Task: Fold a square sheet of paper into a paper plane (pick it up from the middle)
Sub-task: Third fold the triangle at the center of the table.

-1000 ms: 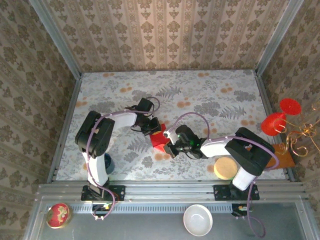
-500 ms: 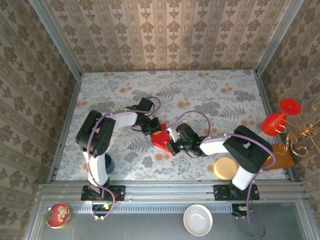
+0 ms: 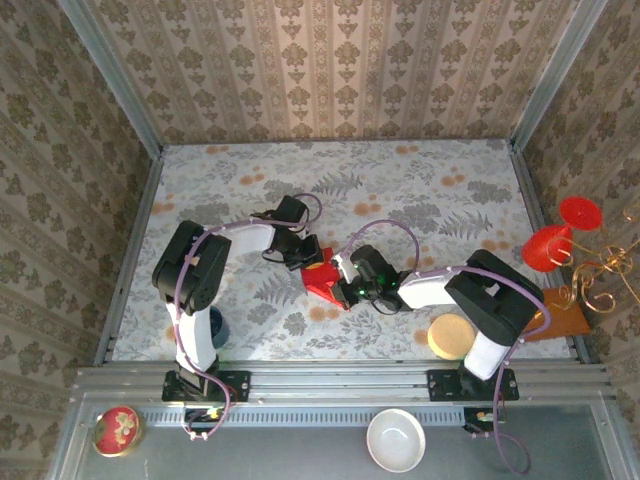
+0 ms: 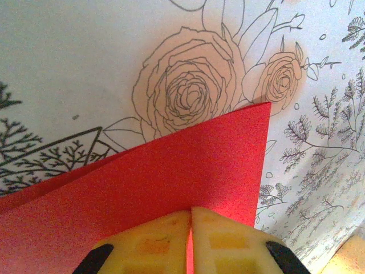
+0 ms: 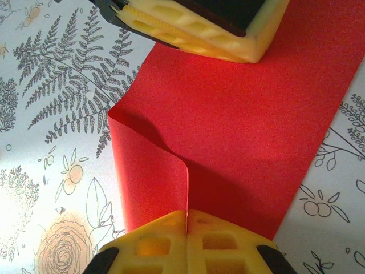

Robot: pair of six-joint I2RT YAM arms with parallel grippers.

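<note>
The square sheet of paper (image 3: 322, 284) is bright red and lies partly lifted on the floral table, between my two grippers. My left gripper (image 3: 305, 256) is shut on its far edge; in the left wrist view its yellow fingertips (image 4: 190, 212) press down on the paper (image 4: 142, 182), whose corner points up to the right. My right gripper (image 3: 346, 287) is shut on the near side, and its pads (image 5: 187, 214) clamp a raised, curled fold of the paper (image 5: 245, 131). The left gripper's yellow fingers (image 5: 199, 28) show at the top of the right wrist view.
A dark blue cup (image 3: 216, 325) stands by the left arm's base and a tan round disc (image 3: 450, 336) by the right one. Red glasses (image 3: 555, 240) and a gold wire stand (image 3: 600, 272) sit at the right edge. A white bowl (image 3: 395, 440) and a red tin (image 3: 116, 430) rest on the front ledge.
My right gripper has shifted only slightly, and the red paper looks much as before. The left arm has barely moved.
</note>
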